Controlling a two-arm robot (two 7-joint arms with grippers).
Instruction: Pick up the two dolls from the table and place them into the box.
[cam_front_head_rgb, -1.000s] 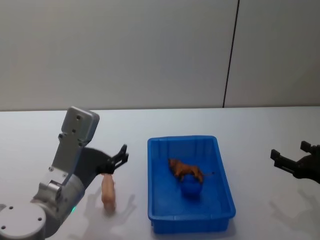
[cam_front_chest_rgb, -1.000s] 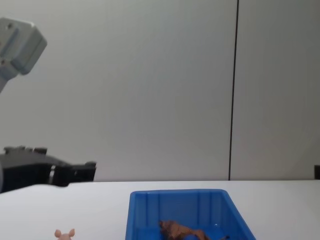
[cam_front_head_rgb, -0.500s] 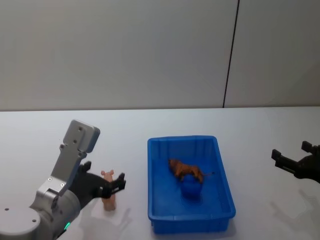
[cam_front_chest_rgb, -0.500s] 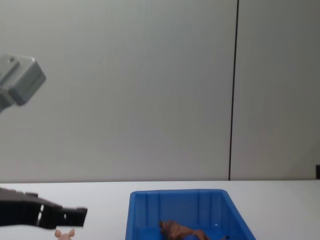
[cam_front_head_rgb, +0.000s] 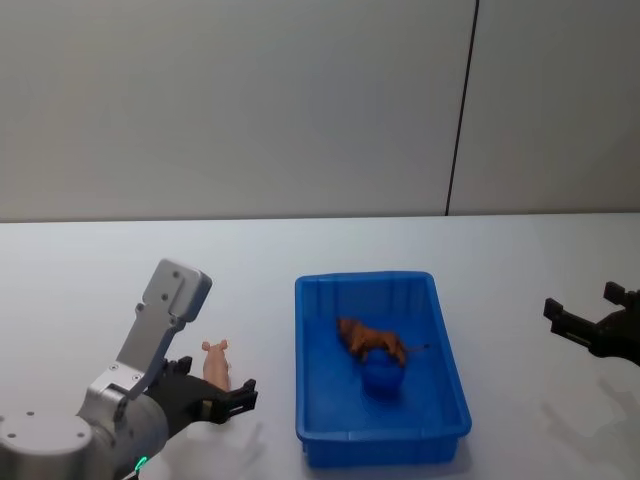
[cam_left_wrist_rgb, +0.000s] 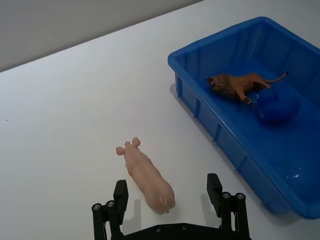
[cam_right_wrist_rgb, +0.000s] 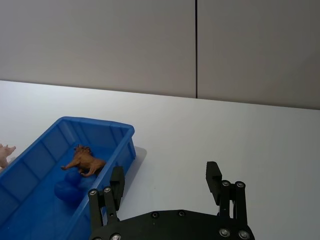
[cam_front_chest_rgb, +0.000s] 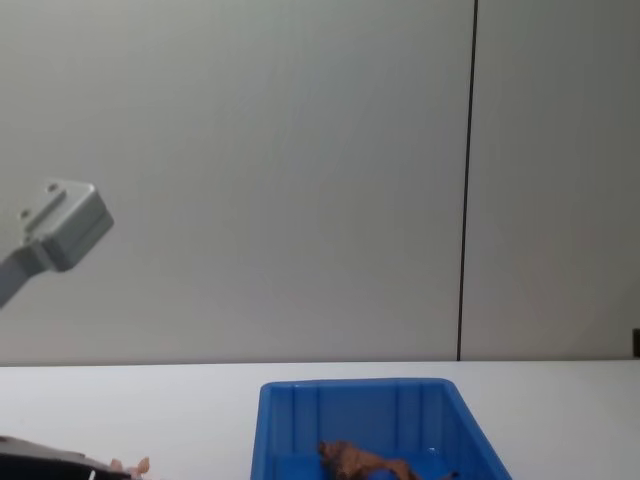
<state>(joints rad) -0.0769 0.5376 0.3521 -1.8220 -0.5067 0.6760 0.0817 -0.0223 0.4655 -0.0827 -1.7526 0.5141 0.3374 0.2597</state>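
Broad white table (cam_front_head_rgb: 300, 250), running back to a plain grey wall (cam_front_head_rgb: 250, 100) split by one dark vertical seam.

Bright blue box (cam_front_head_rgb: 383, 436) next, set at the middle of the table close to the near edge, long side pointing away from the robot, ribbed inner walls and thick rim plain to see.

Left gripper (cam_left_wrist_rgb: 167, 184) down low over the table by the near edge, just left of the box's near left corner. Fingers (cam_left_wrist_rgb: 120, 192) spread wide, gripping nothing, one on each side of the rear end of the pig. Bare table showing between each finger and the toy in the left wrist view, so apart, not touching.

Right gripper (cam_front_head_rgb: 580, 300) out toward the table's right edge, well apart from the box, held above the tabletop. Likewise spread open and empty.

Inside the box, a rounded blue lump (cam_front_head_rgb: 382, 378) on the floor (same blue as the plastic, cannot tell what it is), just beside the brown lion doll (cam_front_head_rgb: 372, 342), on that doll's near side. Lion doll lying on its side about mid-box, shaggy head toward the box's left wall, thin tail toward the right wall.

Pale pink pig doll (cam_left_wrist_rgb: 145, 172) on the table, near the box's left wall but not touching it, lying on its side, ears and snout pointing toward the far edge.
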